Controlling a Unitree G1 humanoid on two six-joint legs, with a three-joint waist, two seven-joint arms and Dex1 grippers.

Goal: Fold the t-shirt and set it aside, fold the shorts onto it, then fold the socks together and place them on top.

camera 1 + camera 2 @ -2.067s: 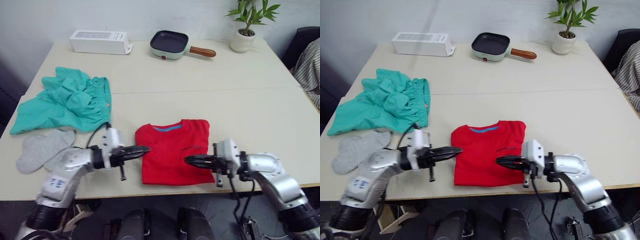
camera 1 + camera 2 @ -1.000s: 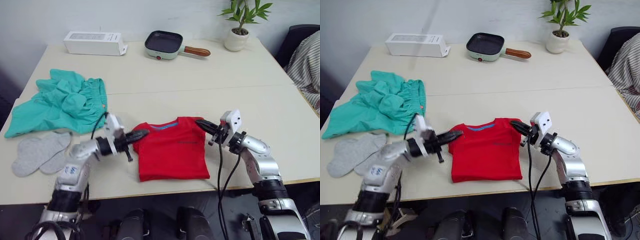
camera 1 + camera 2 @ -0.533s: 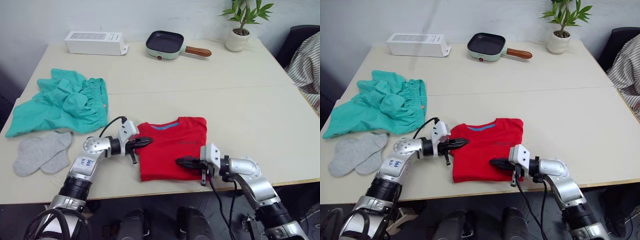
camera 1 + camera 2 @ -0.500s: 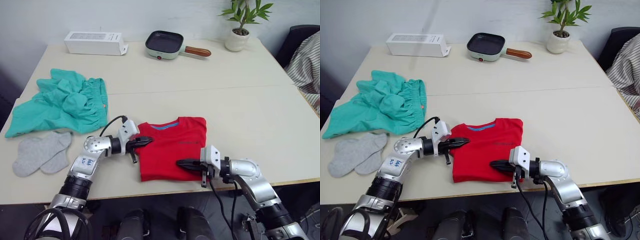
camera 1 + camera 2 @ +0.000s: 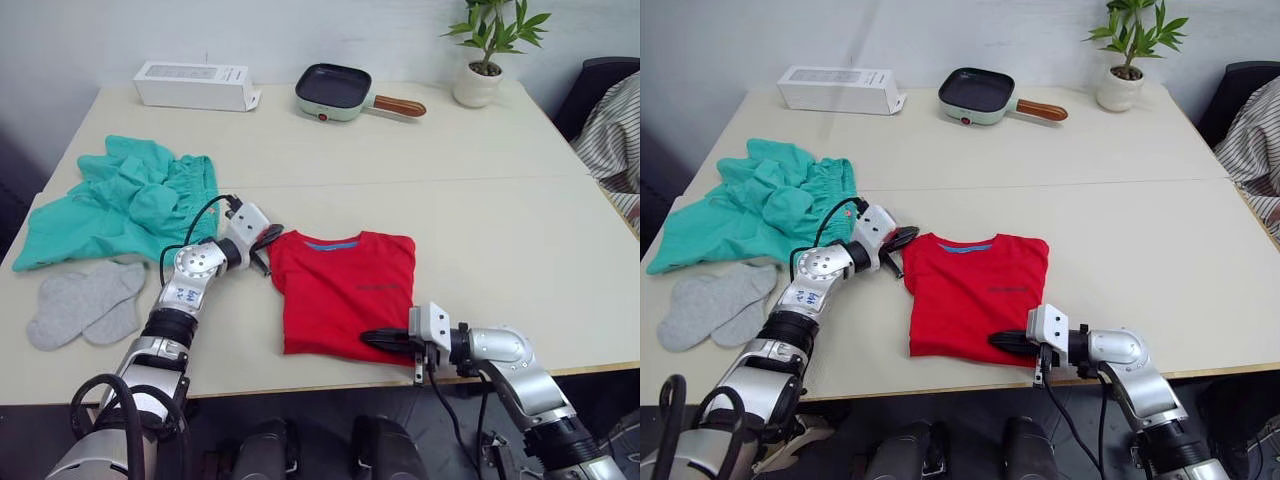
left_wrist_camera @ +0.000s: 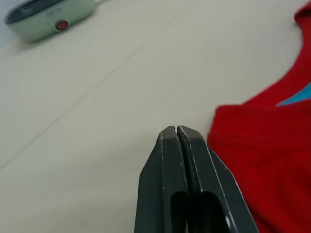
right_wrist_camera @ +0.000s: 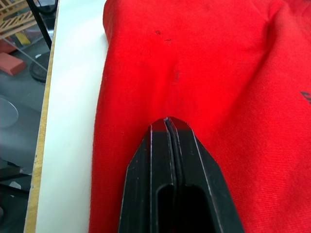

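Silver arms, black fingers [image 6: 177, 145], seemingly black cables

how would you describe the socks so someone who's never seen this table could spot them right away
Start at the table's near left corner, just in front of the crumpled teal-green shorts. The socks lie flat there, side by side. They are light grey and far smaller than the shorts or the folded red t-shirt.
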